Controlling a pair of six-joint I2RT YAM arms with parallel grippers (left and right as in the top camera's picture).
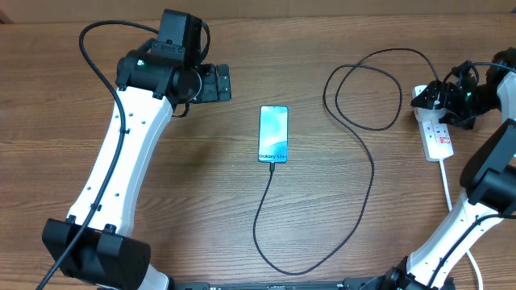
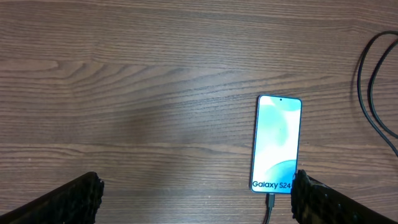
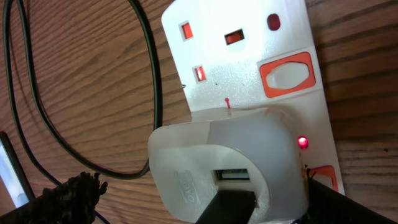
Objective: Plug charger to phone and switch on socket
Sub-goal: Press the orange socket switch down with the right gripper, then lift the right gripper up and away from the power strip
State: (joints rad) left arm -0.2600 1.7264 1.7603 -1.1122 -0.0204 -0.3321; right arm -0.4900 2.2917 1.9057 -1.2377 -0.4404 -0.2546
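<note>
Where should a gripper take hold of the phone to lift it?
Probably across its two long edges near the middle, coming straight down from above. The phone lies flat and screen-up on the table, so only its thin sides offer purchase, and the charger cable occupies its bottom short edge.

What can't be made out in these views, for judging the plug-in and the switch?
Overhead: the socket's far end, where the charger plugs in, sits under the right gripper.
Right wrist: the switch nearest the white adapter is cut by the adapter and a finger.
Left wrist: the phone's lower corner is behind a finger.
</note>
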